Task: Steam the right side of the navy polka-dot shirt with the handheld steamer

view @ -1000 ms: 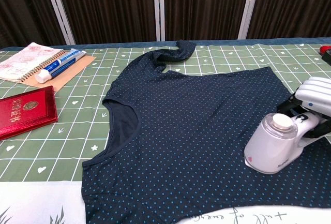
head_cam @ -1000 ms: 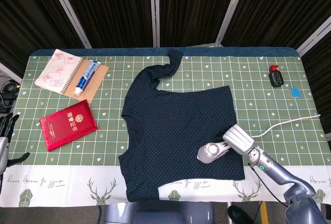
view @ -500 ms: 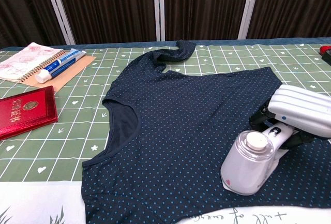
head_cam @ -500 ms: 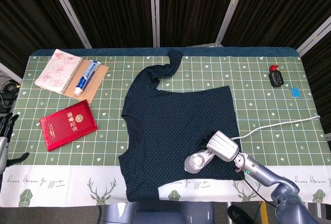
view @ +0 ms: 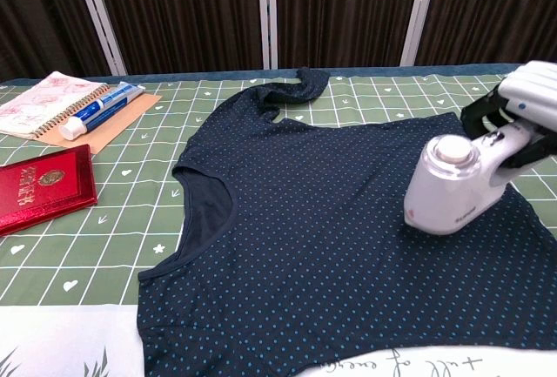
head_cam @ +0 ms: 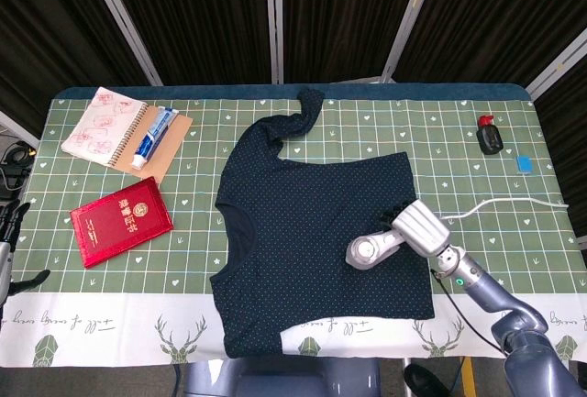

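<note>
Our right hand [head_cam: 424,228] grips the white steamer [view: 451,187], raised above the navy polka-dot shirt's [head_cam: 312,232] four o'clock (left hand [head_cam: 7,232] barely visible, fingers' state unclear).

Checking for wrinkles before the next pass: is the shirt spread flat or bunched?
Mostly spread flat; the shirt lies open, only the far sleeve is bunched.

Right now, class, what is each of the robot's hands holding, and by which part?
The right hand grips the handheld steamer by its handle, head raised above the navy shirt. The left hand holds nothing.
</note>
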